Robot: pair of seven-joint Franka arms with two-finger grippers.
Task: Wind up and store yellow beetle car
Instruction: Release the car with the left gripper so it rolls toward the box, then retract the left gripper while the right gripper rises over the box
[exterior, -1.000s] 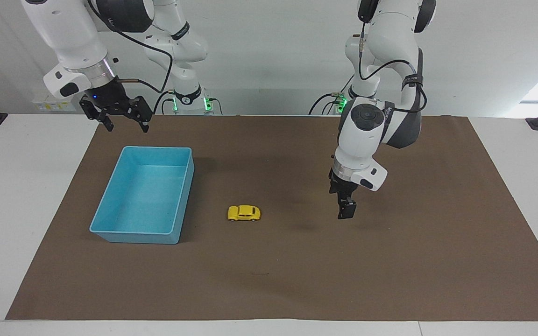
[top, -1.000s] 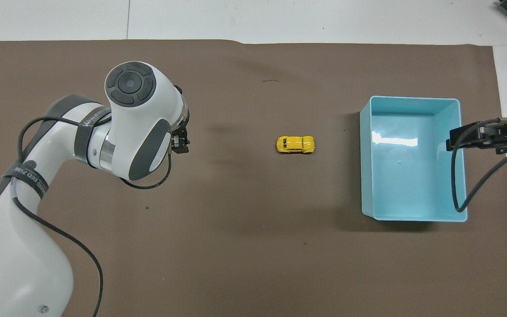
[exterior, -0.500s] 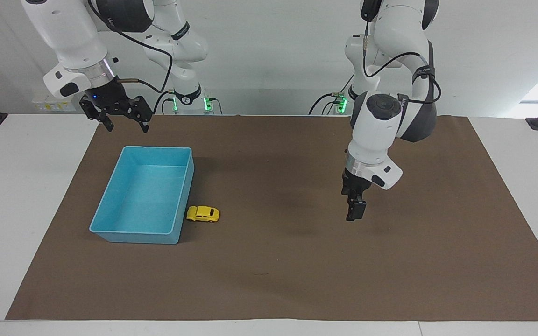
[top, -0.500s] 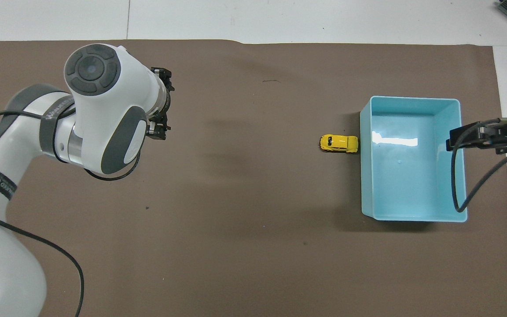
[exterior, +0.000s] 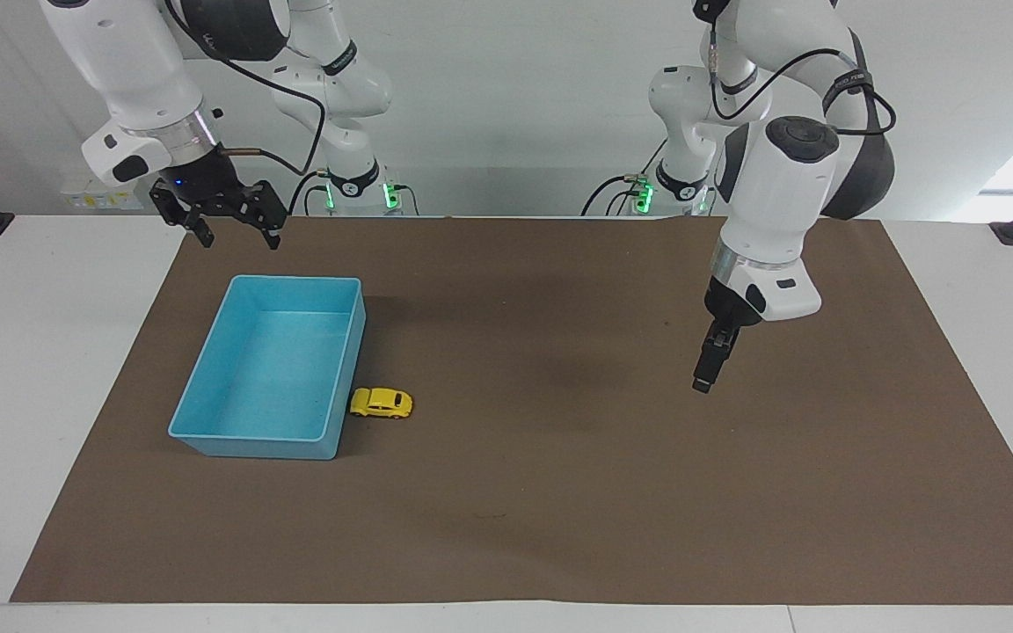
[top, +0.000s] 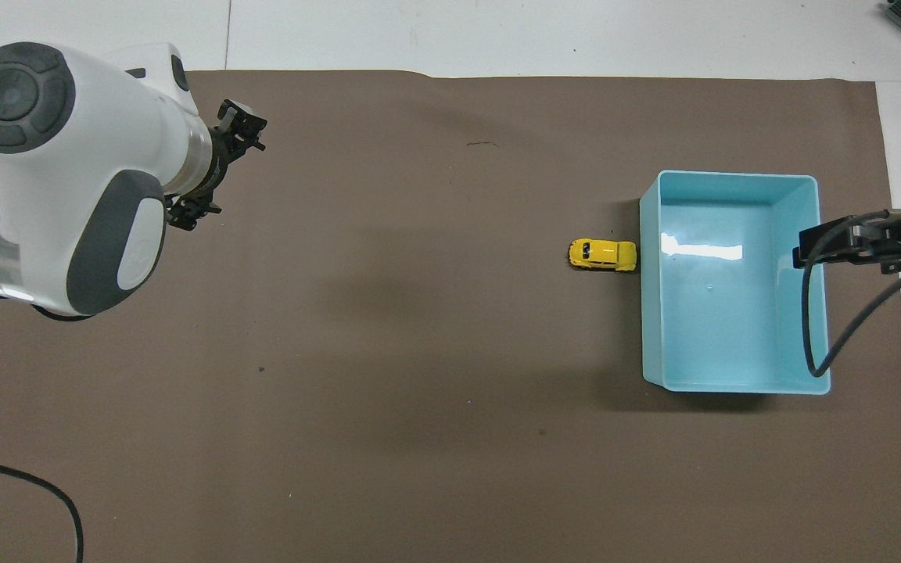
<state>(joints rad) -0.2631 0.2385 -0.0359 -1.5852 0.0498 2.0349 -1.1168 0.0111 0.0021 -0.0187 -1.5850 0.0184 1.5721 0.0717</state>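
The yellow beetle car (exterior: 381,403) stands on the brown mat (exterior: 559,492), its nose against the outer side wall of the light-blue bin (exterior: 251,447). It also shows in the overhead view (top: 602,255), beside the bin (top: 732,386). My left gripper (exterior: 704,374) hangs in the air over bare mat toward the left arm's end of the table, well away from the car, and holds nothing; it also shows in the overhead view (top: 216,168). My right gripper (exterior: 238,239) is open and empty, raised by the bin's long side away from the car, and waits there (top: 849,244).
The bin is empty inside. White table (exterior: 49,352) surrounds the mat. A black cable (top: 818,328) from the right arm hangs over the bin's edge.
The car has rolled across the mat to the bin's wall and stopped there. My left gripper has risen and swung toward the left arm's end of the table. The right arm has not moved.
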